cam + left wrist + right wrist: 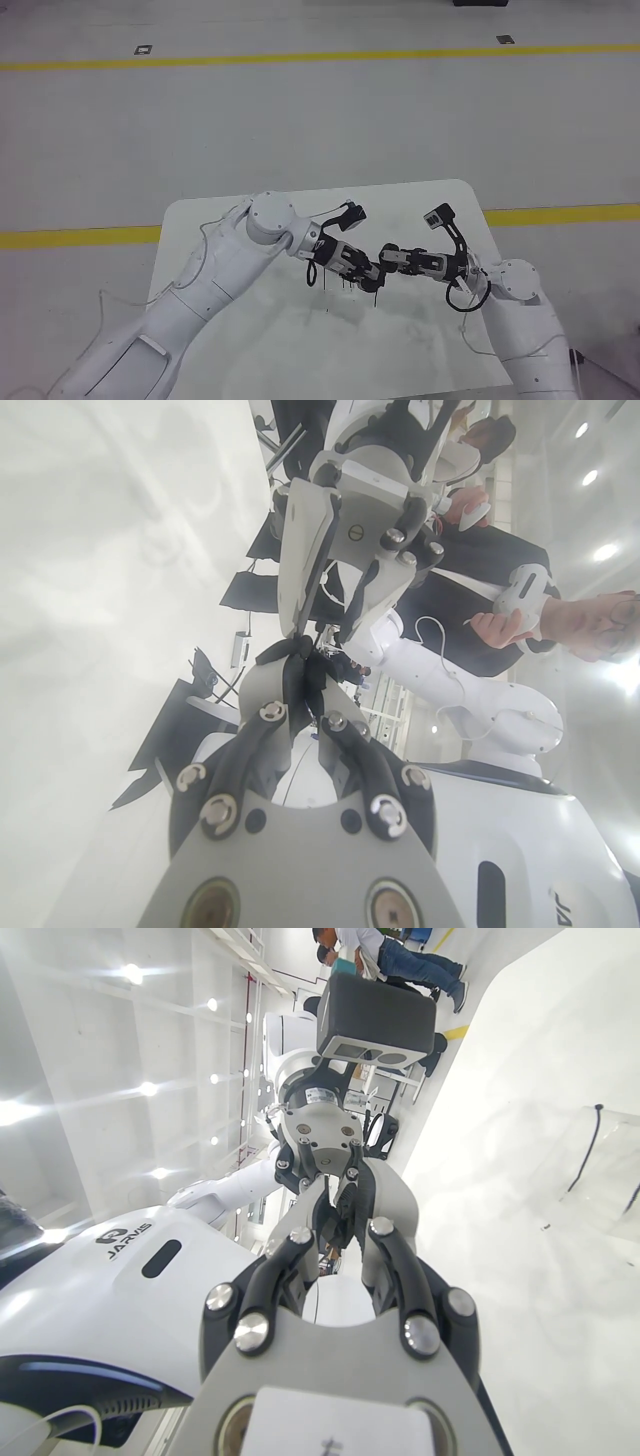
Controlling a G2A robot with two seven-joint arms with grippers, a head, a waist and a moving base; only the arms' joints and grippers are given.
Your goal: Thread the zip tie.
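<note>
Pincers meet tip to tip, left pincer [302, 662] and right pincer [339, 1215] both closed; contents indiscernible.

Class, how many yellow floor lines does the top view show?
2. The far line crosses the floor near the view's top edge. The near line runs behind the table, which hides its middle, so it shows on both sides of the table.
</note>
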